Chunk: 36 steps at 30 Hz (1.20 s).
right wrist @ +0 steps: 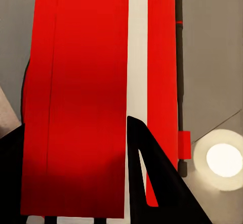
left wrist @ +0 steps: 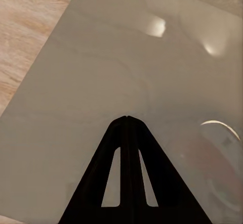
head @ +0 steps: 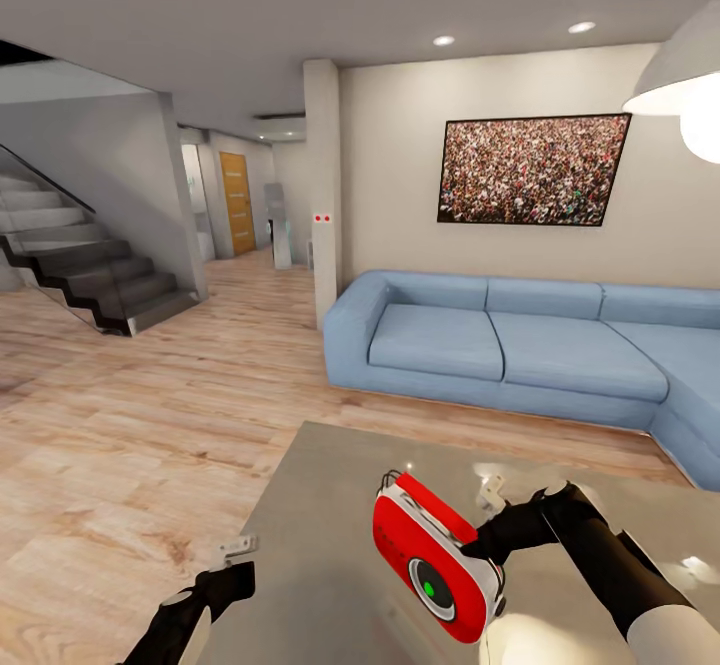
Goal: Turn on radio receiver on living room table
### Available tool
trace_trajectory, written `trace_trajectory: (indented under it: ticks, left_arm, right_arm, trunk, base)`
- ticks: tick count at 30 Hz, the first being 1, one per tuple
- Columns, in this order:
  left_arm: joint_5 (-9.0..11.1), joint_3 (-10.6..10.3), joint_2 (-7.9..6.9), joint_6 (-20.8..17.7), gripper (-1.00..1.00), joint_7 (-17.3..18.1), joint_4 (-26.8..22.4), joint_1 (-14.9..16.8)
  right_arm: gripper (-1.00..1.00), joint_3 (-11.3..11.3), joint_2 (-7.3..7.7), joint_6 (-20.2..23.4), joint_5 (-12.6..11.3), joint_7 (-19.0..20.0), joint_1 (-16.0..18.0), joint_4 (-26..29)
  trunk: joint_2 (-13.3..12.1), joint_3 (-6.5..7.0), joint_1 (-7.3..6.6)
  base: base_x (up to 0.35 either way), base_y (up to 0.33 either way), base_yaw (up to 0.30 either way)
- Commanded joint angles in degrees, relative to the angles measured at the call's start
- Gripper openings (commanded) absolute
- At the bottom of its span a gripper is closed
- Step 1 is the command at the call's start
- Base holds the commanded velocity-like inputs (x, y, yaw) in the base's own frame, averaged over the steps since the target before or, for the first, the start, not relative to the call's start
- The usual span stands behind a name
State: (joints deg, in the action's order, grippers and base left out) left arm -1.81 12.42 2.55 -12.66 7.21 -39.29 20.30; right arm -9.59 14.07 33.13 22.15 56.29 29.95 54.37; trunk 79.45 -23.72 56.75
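Head view, left to right: a dark staircase [head: 95,280] rises at the far left over the light wood floor [head: 130,445]; behind it a hallway ends at an orange door [head: 238,202]; a white pillar [head: 322,185] stands at the near end of the light blue sofa [head: 520,345], which runs along the back wall and turns a corner at the right edge; a framed picture of a crowd [head: 533,169] hangs above the sofa; a white lamp [head: 685,85] hangs at the upper right.

The glossy grey surface [head: 320,505] fills the lower centre and reflects the ceiling lights. The left tool [head: 238,557] hovers over the surface's left edge; in the left wrist view its fingers [left wrist: 117,148] are pressed together, clenched on nothing, above the bare surface [left wrist: 101,72].

The radio [head: 438,558] is raised above the surface right of centre, tilted, with its red front and round dial toward the camera; the dial's centre shows green; a white trim runs round its side. The right tool [head: 496,545] reaches in from the right and grasps the radio at its side. In the right wrist view the red body and white trim of the radio [right wrist: 81,92] lie between the dark fingers [right wrist: 152,183]; a round light reflection sits on the surface [right wrist: 212,57] beside them.
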Motion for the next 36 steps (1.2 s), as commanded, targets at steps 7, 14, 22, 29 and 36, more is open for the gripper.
trace_trajectory:
  ticks: [7,14,22,29,36]
  left_arm:
    - [0.00,-0.01,-0.13,0.00,-1.00,-0.06,0.00,0.00]
    - [0.03,0.05,-0.13,0.00,-1.00,-0.01,0.00,0.00]
    - [0.05,-0.02,0.01,0.00,-1.00,0.00,0.00,0.00]
    - [0.05,-0.02,0.07,0.00,-1.00,0.00,0.00,0.00]
    - [0.05,-0.03,0.09,0.00,-1.00,0.00,0.00,0.00]
  right_arm:
    - [-1.00,0.14,0.00,-1.25,-0.36,-0.03,0.01,-3.74]
    - [-1.00,0.18,0.00,-4.69,-0.55,-0.04,0.01,-4.59]
    - [-1.00,0.18,0.00,-5.03,-0.58,-0.04,0.02,-4.67]
    - [-1.00,0.26,0.00,-6.71,-0.80,0.18,0.00,-5.55]
    - [-1.00,0.67,0.00,-11.74,-0.97,0.12,0.01,-6.97]
  trunk:
    - [1.22,-0.54,0.66]
    - [1.22,-0.54,0.66]
    - [1.22,-0.54,0.66]
    - [1.22,-0.54,0.66]
    - [1.22,-0.54,0.66]
  base:
    - [0.000,0.000,0.000]
    - [0.000,0.000,0.000]
    - [0.000,0.000,0.000]
    - [0.000,0.000,0.000]
    - [0.000,0.000,0.000]
